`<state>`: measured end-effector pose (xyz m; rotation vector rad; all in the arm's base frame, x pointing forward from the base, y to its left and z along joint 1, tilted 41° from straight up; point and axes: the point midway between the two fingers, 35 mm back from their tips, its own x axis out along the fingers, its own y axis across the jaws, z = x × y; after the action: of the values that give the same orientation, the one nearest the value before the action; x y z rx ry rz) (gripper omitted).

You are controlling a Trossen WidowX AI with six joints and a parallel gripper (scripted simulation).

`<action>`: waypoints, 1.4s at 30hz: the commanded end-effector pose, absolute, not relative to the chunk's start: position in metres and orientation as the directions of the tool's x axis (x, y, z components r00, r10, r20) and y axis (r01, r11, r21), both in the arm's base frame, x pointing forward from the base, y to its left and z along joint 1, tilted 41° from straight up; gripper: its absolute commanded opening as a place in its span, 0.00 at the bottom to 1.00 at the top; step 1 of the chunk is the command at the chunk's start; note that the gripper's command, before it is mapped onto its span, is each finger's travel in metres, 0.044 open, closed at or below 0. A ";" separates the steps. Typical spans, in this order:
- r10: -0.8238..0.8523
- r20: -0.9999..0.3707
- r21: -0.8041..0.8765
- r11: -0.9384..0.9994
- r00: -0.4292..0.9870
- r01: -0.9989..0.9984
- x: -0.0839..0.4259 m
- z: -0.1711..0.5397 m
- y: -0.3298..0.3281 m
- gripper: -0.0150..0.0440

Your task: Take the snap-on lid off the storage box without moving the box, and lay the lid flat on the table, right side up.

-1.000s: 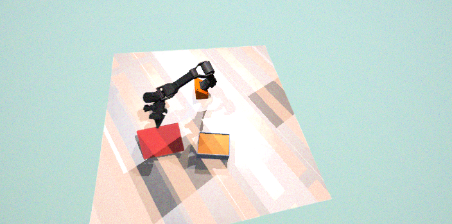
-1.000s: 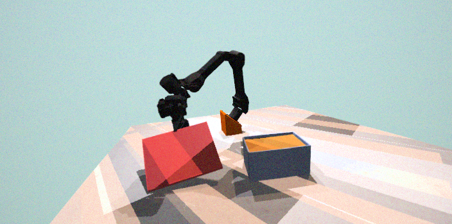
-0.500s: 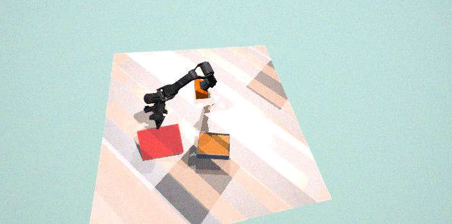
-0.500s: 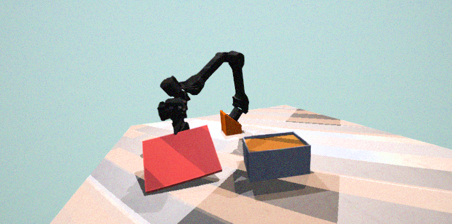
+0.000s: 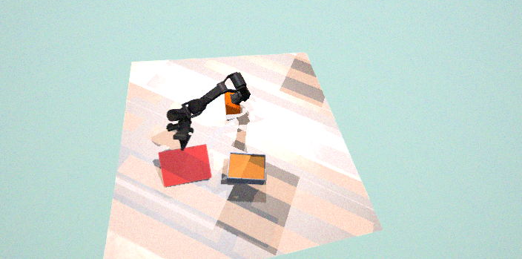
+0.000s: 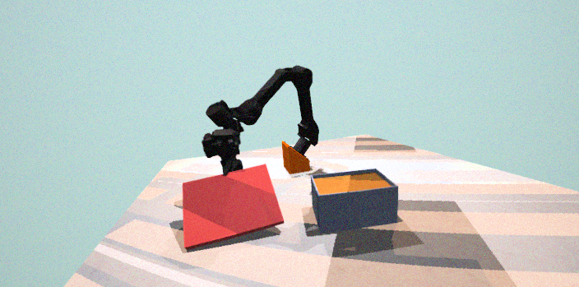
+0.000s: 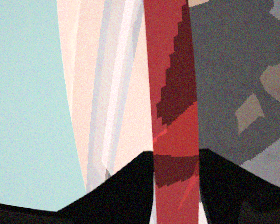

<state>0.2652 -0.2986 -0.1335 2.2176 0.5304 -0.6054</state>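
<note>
The red lid [image 5: 185,167] [image 6: 230,208] [image 7: 176,135] is off the box and steeply tilted, its far edge raised and its near edge low over the table. Its near left corner is close to the table top; whether it touches cannot be told. My gripper [image 5: 182,148] [image 6: 226,173] [image 7: 176,154] is shut on the lid's raised far edge, with a black finger on each side of it in the wrist view. The dark blue box [image 5: 246,181] [image 6: 358,211] stands upright and open to the right of the lid, with orange showing inside. A gap separates lid and box.
The arm's base with an orange block [image 5: 233,108] [image 6: 294,159] stands behind the box. The table [image 5: 334,195] [image 6: 534,224] has striped, patchy colours and shadows. Its left edge runs to the left of the lid.
</note>
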 end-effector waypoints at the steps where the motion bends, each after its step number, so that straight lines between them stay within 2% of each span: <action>1: 0.205 -0.581 0.527 -0.642 0.787 0.556 0.265 -0.146 -0.286 0.25; 42: 0.206 -0.580 0.527 -0.643 0.788 0.556 0.268 -0.171 -0.265 0.25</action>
<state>0.2681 -0.2739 -0.1622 2.2299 0.5396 -0.6058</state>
